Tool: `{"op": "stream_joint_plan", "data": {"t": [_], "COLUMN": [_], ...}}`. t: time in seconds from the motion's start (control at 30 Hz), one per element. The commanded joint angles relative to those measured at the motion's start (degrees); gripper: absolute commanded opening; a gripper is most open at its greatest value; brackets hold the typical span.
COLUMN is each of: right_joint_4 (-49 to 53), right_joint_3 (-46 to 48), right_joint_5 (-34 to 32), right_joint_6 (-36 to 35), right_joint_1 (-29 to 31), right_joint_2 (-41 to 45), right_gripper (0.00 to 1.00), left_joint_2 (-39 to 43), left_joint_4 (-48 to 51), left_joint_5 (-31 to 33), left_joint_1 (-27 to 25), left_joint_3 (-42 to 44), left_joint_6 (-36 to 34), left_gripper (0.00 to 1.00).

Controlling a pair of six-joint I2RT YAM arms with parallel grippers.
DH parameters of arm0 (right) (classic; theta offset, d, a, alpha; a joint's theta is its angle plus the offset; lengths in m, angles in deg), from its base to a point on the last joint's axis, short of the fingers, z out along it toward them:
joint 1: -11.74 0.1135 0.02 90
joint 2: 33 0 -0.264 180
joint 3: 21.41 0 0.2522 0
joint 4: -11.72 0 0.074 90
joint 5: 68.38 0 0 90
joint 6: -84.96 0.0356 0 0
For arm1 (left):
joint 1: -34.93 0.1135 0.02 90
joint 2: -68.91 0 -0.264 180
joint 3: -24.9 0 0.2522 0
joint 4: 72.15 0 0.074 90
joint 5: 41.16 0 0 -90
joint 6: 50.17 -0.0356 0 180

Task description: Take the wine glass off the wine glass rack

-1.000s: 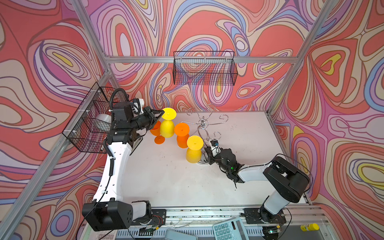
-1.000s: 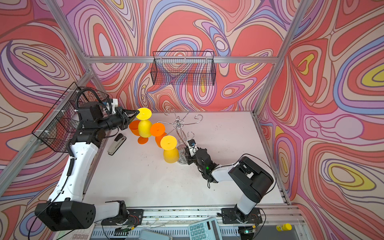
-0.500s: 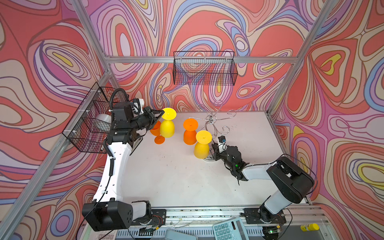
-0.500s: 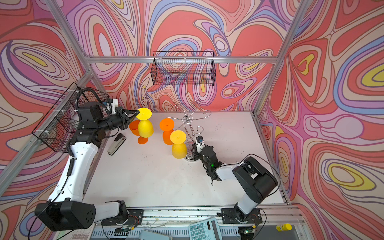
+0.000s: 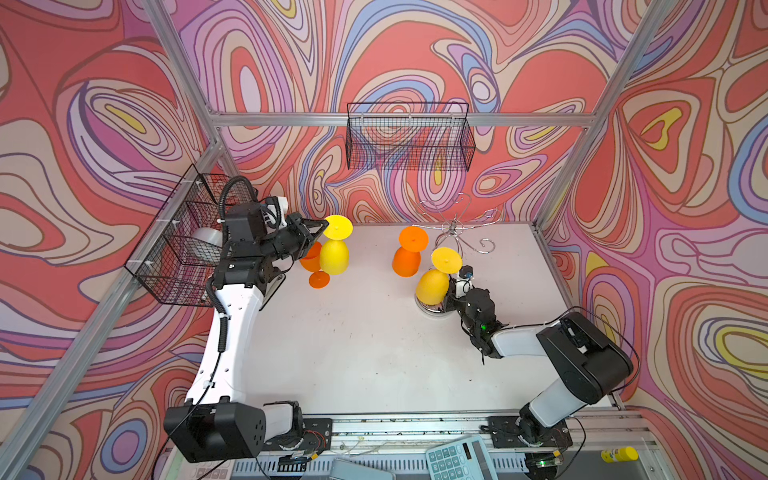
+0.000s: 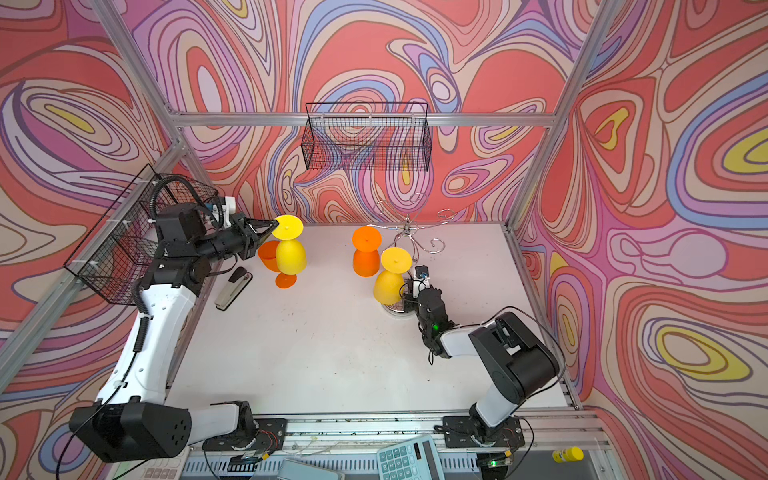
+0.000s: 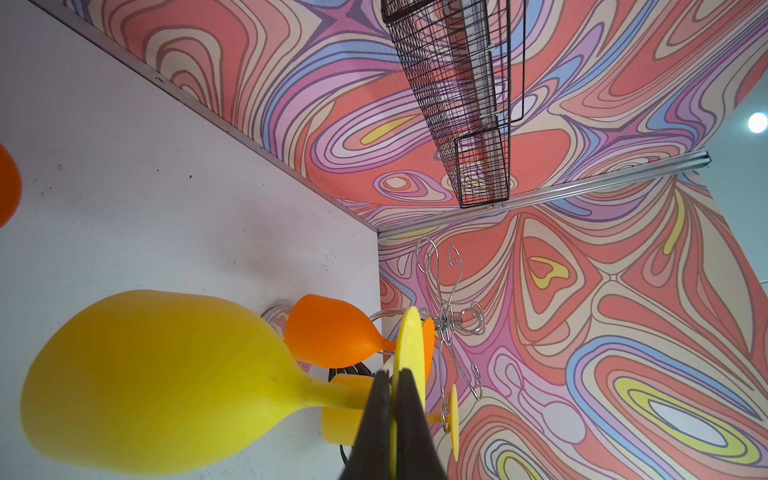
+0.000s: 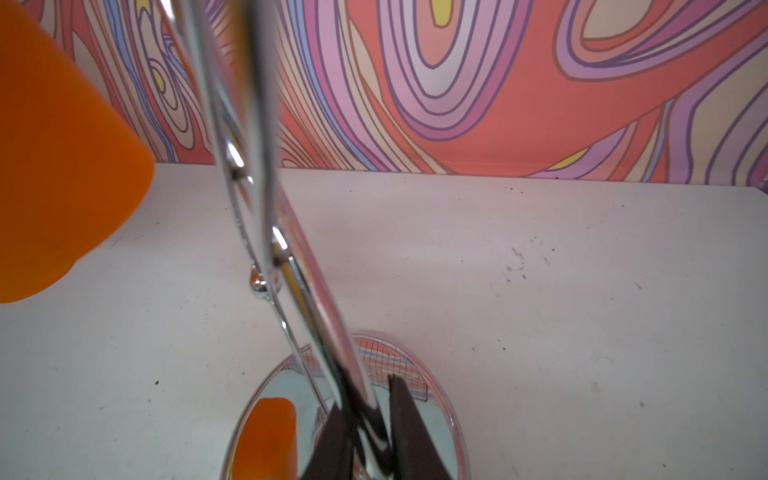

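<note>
Far left of the wine glass rack (image 5: pixel 434 311), a stapler (image 6: pixel 232 287) shows clear of the arm in a top view. Nearer, off the rack, the left jaws pinch the foot of an upturned yellow wine glass (image 5: pixel 334 257), edge-on in the left wrist view. An orange glass (image 5: pixel 406 262) hangs on the rack. Only the right wrist view shows the right jaws clamping its stem.

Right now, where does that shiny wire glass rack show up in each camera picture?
Top view: wine glass rack right of centre, near the back wall.
Top view: rack likewise right of centre.
Left wrist view: rack small, just below the middle.
Right wrist view: rack very close, stem rising left of centre.
Shared landmark: the orange glass beside it, seen in all four.
</note>
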Motion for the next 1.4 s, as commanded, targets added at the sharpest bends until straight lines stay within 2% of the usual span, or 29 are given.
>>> {"op": "stream_joint_plan", "data": {"t": [0.0,0.3,0.9,1.37], "right_joint_4": [-1.0,-2.0,4.5,11.7], "right_joint_3": [-0.4,0.2,-3.1,-6.5], "right_joint_5": [-7.6,-14.9,-34.5,-33.3], "right_joint_6": [1.6,3.2,10.7,12.8], "right_joint_1": [-0.3,-0.3,-0.3,-0.4], "right_joint_2": [0.7,1.0,0.0,-0.8], "right_gripper": [0.16,0.16,0.17,0.26], "left_joint_2": [0.8,1.3,2.1,3.0], "left_joint_4": [-0.8,-2.9,-5.1,-7.6], "left_joint_5": [-0.3,-0.6,-0.8,-1.2], "left_joint_1": [0.1,0.2,0.4,0.5], "left_joint_3": [-1.6,-0.2,1.5,2.9], "left_joint_6": [-1.0,-0.1,1.1,2.4], "left_gripper": [0.0,0.0,0.0,0.0]}}
